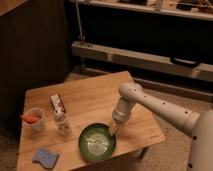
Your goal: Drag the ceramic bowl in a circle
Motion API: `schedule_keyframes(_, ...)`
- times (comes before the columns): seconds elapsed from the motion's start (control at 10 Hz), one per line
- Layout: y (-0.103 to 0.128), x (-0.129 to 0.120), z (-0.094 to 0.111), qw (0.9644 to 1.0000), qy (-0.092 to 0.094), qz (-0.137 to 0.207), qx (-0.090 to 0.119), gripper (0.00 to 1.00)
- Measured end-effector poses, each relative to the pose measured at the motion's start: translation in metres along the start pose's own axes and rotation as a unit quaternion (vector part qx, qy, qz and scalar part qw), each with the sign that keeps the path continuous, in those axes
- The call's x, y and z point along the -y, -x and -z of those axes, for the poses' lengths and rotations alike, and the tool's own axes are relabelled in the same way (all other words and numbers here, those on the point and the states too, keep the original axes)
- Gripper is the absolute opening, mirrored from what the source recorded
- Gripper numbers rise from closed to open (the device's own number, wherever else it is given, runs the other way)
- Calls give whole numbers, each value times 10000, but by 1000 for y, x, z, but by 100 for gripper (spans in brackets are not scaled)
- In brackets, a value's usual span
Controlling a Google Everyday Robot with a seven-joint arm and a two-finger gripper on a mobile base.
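The ceramic bowl (95,144), dark green and glossy with pale streaks inside, sits near the front edge of the wooden table (95,92). My gripper (114,131) reaches down from the white arm (150,102) and meets the bowl at its right rim. The arm comes in from the right, its wrist hanging just above the bowl's edge. I cannot make out whether the gripper clasps the rim or only rests against it.
On the table's left stand a white cup holding an orange carrot (33,120), a small upright box (58,103) and a small jar (63,125). A blue sponge (45,157) lies at the front left corner. A metal rail and shelving (145,57) run behind.
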Motion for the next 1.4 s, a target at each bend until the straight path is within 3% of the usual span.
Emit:
schedule_keyframes(0.4, -8, 7, -16, 9999, -110, 78, 75, 35)
schedule_keyframes(0.7, -23, 22, -14, 9998, -61, 148, 69, 5)
schedule_keyframes(0.8, -36, 39, -5, 9997, 78, 202, 62, 0)
schedule_keyframes(1.0, -58, 68, 13, 9987, 361, 347, 106, 0)
schedule_keyframes(1.1, -73, 81, 22, 9966, 670, 450, 180, 0)
schedule_keyframes(1.4, -91, 74, 36, 9937, 1041, 345, 228, 0)
